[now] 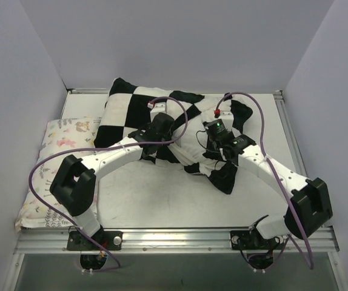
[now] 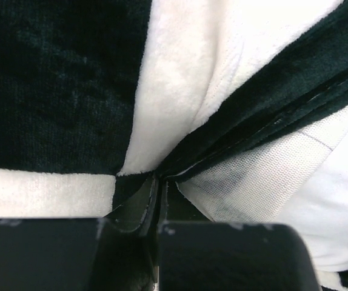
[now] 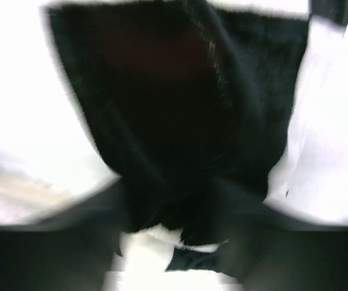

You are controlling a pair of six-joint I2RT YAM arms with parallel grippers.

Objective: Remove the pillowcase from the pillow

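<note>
The black and white checkerboard pillowcase lies bunched at the back middle of the table, its near right part pulled up and twisted. My left gripper is shut on the pillowcase's dark hem by its opening, where the white mesh lining shows. A smooth plain white surface to the right of the lining looks like the pillow; most of it is hidden inside the cover. My right gripper is closing on a bunched black and white fold of the pillowcase; that view is blurred.
A pale pillow printed with small pastel animals lies along the table's left side, under the left arm's elbow. Grey walls close in the back and both sides. Purple cables loop over both arms. The metal rail marks the near edge.
</note>
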